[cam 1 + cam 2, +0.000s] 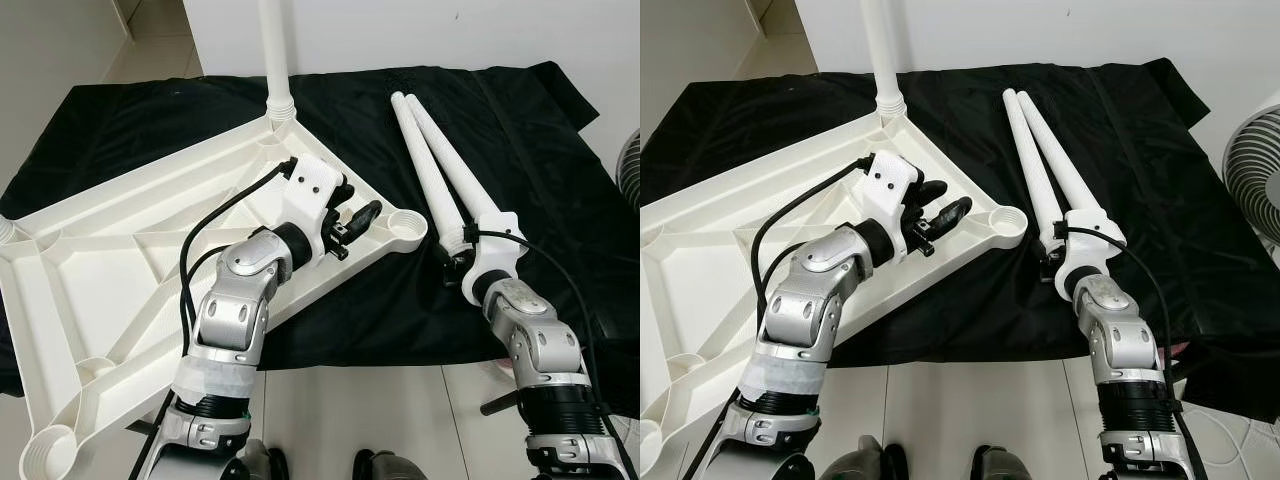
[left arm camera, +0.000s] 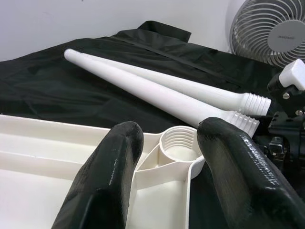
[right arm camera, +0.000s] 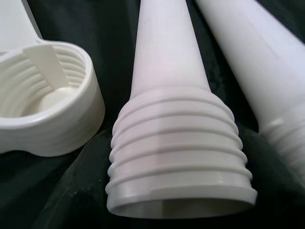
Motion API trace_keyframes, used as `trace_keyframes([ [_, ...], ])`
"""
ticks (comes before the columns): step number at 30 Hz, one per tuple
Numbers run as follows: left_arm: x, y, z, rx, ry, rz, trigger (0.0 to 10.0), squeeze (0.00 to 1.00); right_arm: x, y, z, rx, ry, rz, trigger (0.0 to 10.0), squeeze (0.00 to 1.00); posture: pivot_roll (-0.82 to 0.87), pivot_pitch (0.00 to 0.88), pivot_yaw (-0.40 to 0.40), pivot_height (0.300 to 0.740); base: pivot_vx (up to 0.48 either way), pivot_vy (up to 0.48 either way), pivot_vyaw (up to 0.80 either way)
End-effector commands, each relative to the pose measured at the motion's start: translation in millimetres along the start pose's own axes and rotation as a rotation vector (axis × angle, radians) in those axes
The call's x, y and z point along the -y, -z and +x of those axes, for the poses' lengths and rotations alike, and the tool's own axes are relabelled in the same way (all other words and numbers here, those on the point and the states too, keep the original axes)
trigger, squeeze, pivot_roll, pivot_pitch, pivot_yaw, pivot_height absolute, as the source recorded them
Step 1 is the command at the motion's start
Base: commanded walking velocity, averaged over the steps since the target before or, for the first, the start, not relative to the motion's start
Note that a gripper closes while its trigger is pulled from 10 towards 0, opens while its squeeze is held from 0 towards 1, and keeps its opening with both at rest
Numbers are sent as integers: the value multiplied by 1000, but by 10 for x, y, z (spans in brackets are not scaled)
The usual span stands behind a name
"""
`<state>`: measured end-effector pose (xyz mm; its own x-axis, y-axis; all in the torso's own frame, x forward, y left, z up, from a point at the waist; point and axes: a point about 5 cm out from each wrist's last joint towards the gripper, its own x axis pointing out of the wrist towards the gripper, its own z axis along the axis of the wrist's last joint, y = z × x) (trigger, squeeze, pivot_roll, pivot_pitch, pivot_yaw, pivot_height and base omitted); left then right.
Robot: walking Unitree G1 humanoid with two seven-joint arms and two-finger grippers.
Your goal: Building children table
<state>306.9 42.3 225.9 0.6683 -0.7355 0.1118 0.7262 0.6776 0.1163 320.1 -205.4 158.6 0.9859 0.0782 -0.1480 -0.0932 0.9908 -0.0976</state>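
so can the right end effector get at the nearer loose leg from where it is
Probably yes. The right end effector sits right at the threaded ends of the two loose legs on the black cloth, and nothing lies between it and the nearer leg.

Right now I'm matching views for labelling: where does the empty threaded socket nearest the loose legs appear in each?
Left eye view: socket, right of centre.
Right eye view: near centre.
Left wrist view: beyond the two black fingers.
Right wrist view: beside a leg's threaded end.
Shared landmark: the two loose legs.
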Motion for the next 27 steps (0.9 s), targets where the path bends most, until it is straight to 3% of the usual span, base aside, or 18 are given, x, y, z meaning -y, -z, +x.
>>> trace_keyframes([
  [1, -74, 14, -20, 4, -177, -18, 10000, 0, -27, -5, -11, 39, -8, -10, 0, 0, -125, 125, 47, 740, 0, 0, 0],
  [3, -74, 14, -20, 4, -177, -18, 10000, 0, -27, -5, -11, 39, -8, -10, 0, 0, -125, 125, 47, 740, 0, 0, 0],
  [4, -72, 26, -15, 3, -168, -57, 10000, 937, -32, -79, -15, 99, -11, -10, 4196, 0, -124, 126, 48, 740, 0, 0, 0],
  [5, -72, 26, -15, 3, -168, -57, 10000, 937, -32, -79, -15, 99, -11, -10, 4196, 0, -124, 126, 48, 740, 0, 0, 0],
  [6, -59, 33, -14, 8, -143, -109, 10000, 1000, -34, -173, -21, 166, -15, 0, 10000, 0, -124, 126, 48, 740, 0, 0, 0],
  [12, -49, 13, -4, 22, -124, -154, 10000, 1000, -48, -397, -47, 326, -32, 40, 10000, 0, -120, 119, 43, 740, 0, 0, 0],
  [13, -65, -19, 25, 26, -129, -167, 10000, 729, -62, -488, -59, 394, -33, 59, 10000, 0, -120, 116, 41, 740, 0, 0, 0],
  [14, -75, -41, 46, 28, -131, -177, 10000, 322, -70, -546, -69, 440, -33, 72, 10000, 0, -120, 116, 41, 740, 0, 0, 0],
  [15, -75, -41, 46, 28, -131, -177, 10000, 322, -70, -546, -69, 440, -33, 72, 10000, 0, -120, 116, 41, 740, 0, 0, 0],
  [16, -81, -73, 78, 30, -125, -197, 10000, 0, -104, -589, -87, 487, -48, 73, 10000, 0, -120, 114, 39, 740, 0, 0, 0],
  [19, -85, -101, 106, 30, -116, -218, 10000, 0, -141, -620, -107, 532, -62, 58, 10000, 0, -118, 113, 36, 740, 0, 0, 0],
  [22, -116, -171, 177, 18, -96, -275, 10000, 0, -285, -640, -144, 600, -136, 65, 10000, 0, -115, 106, 41, 740, 0, 0, 0],
  [27, -158, -296, 203, 41, -54, -343, 10000, 0, -390, -628, -152, 628, -178, 48, 10000, 0, -103, 107, 44, 740, 0, 0, 0],
])
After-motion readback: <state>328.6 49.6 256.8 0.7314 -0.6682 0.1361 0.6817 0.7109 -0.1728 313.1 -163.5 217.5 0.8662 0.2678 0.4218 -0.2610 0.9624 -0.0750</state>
